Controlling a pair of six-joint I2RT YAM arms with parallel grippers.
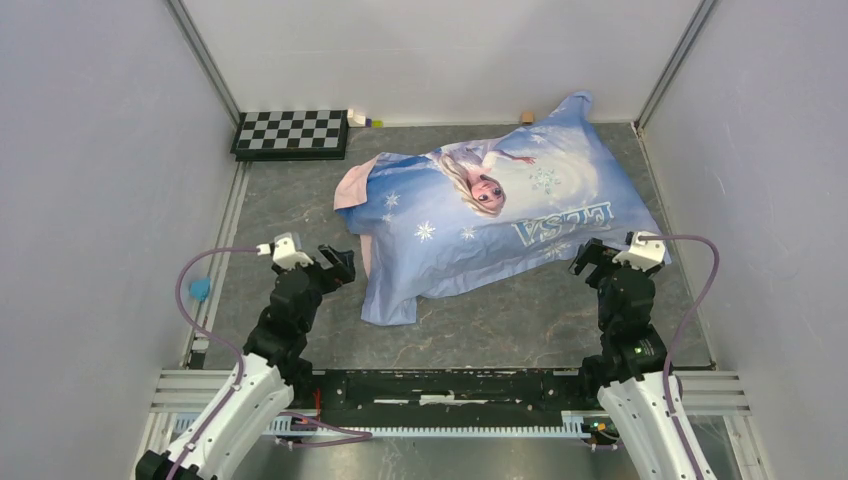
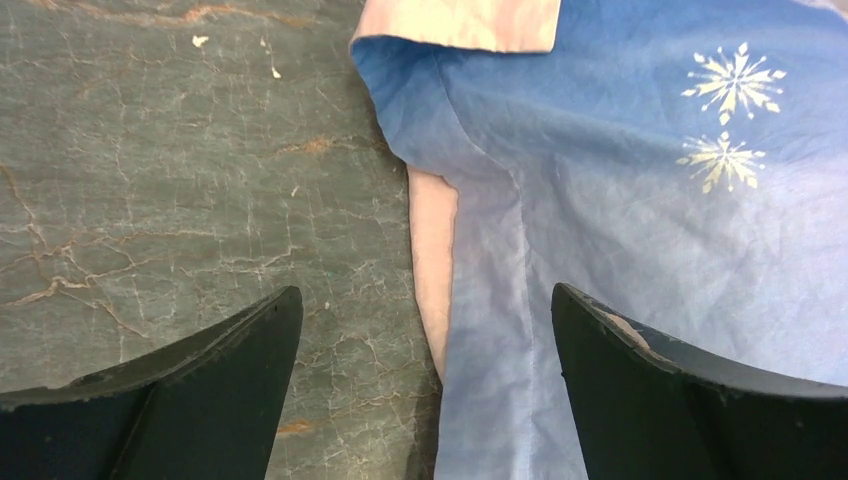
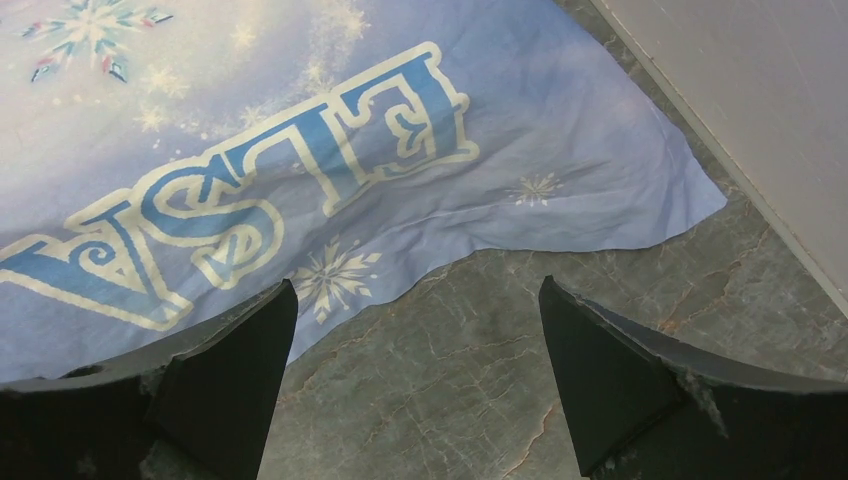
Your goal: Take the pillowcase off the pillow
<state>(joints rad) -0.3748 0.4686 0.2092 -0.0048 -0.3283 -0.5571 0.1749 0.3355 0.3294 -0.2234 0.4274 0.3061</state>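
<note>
With the left gripper (image 2: 425, 295) and right gripper (image 3: 417, 283) both spread apart and empty, the thin, limp pillowcase (image 1: 470, 230) is judged best pinched at the pink hem (image 2: 432, 250) lying between the left jaws.

The pillowcase (image 1: 490, 215) lies across the middle and right of the tabletop (image 1: 500, 320), and its far right corner reaches the back wall. A checkerboard (image 1: 292, 133) sits behind it in the far left corner, with a small object (image 1: 360, 119) just to the board's right. The left pincer (image 1: 340, 266) hangs at the pillowcase's left edge. The right pincer (image 1: 590, 258) hangs over its near right edge.
</note>
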